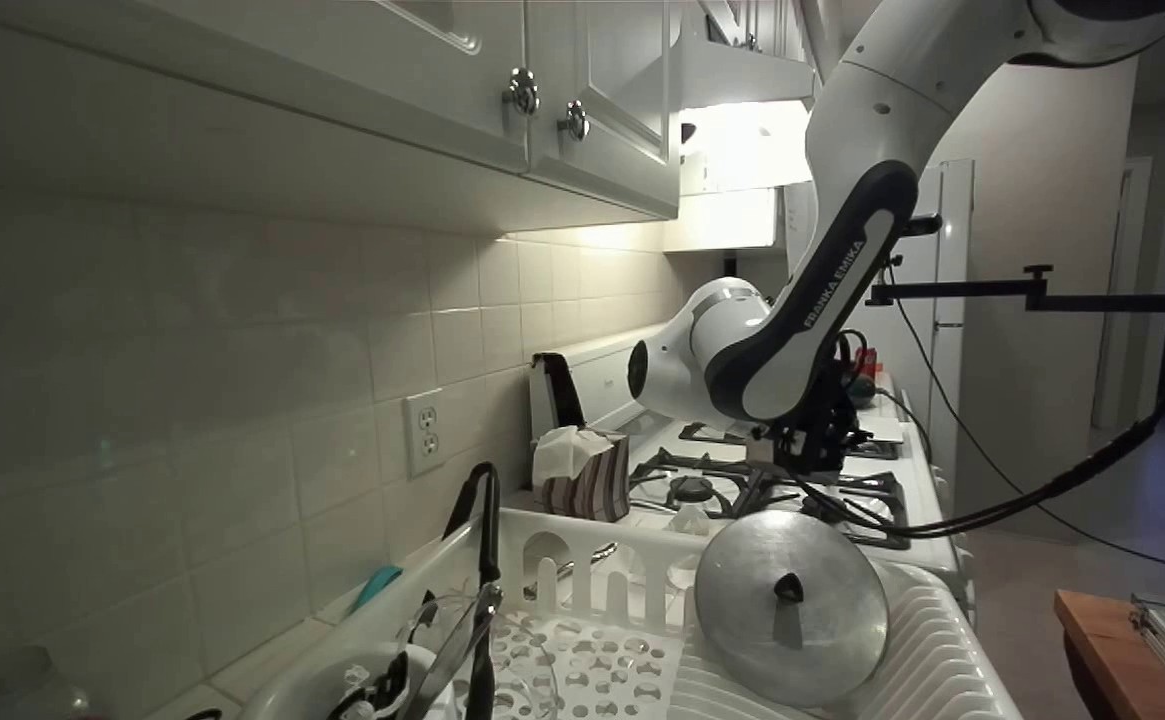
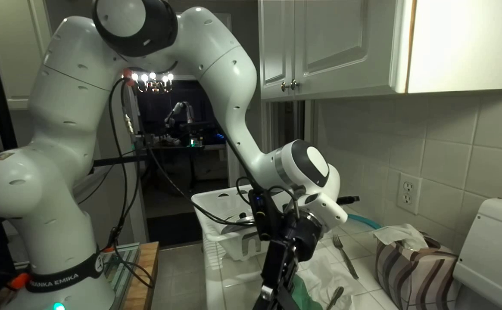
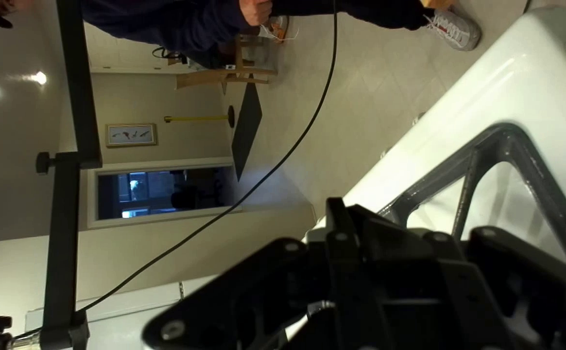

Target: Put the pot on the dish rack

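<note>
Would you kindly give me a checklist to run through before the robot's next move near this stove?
1. Pot located: not ok; no view clearly shows it.
2. Gripper ready to grasp: not ok; it looks shut in the wrist view.
3. Dish rack free: not ok; a domed lid occupies part of it in an exterior view.
4. Cables slack enough: cannot tell, though they droop.
5. Person clear: ok, apparently; in the wrist view's background, apart from the gripper.

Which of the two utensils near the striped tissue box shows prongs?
The fork, wholly visible in an exterior view; the other utensil, cut off by the picture's bottom edge, shows none.
</note>
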### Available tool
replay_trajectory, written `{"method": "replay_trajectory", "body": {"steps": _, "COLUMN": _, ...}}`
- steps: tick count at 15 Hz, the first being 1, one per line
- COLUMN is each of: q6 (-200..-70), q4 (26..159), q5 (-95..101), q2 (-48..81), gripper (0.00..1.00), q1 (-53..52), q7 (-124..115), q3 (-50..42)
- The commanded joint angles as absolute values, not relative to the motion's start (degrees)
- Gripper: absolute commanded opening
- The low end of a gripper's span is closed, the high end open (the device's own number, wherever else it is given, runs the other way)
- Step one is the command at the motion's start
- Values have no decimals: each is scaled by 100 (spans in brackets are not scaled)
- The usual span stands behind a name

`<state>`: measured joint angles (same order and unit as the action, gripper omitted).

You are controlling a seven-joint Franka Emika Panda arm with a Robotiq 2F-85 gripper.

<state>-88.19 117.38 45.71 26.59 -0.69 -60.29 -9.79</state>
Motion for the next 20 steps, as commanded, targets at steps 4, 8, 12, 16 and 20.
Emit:
{"method": "replay_trajectory", "body": {"steps": 4, "q6": -8052, "q4": 11945, "q5": 4803, "q2": 2342, "gripper": 2, "q1": -270, "q7": -6710, "q3": -823}}
{"method": "replay_trajectory", "body": {"steps": 8, "q6": -6978, "q4": 11970, "q5": 4688, "q2": 1994, "gripper": 2, "q1": -593, "q7": -7234, "q3": -513}}
{"method": "replay_trajectory", "body": {"steps": 12, "q6": -6035, "q4": 11885, "q5": 4514, "q2": 1643, "gripper": 2, "q1": -940, "q7": -7657, "q3": 12}}
{"method": "replay_trajectory", "body": {"steps": 16, "q6": -5659, "q4": 11833, "q5": 4199, "q2": 1256, "gripper": 2, "q1": -1137, "q7": -8142, "q3": 451}}
{"method": "replay_trajectory", "body": {"steps": 20, "q6": -5937, "q4": 12063, "q5": 3584, "q2": 447, "gripper": 1, "q1": -923, "q7": -8473, "q3": 469}}
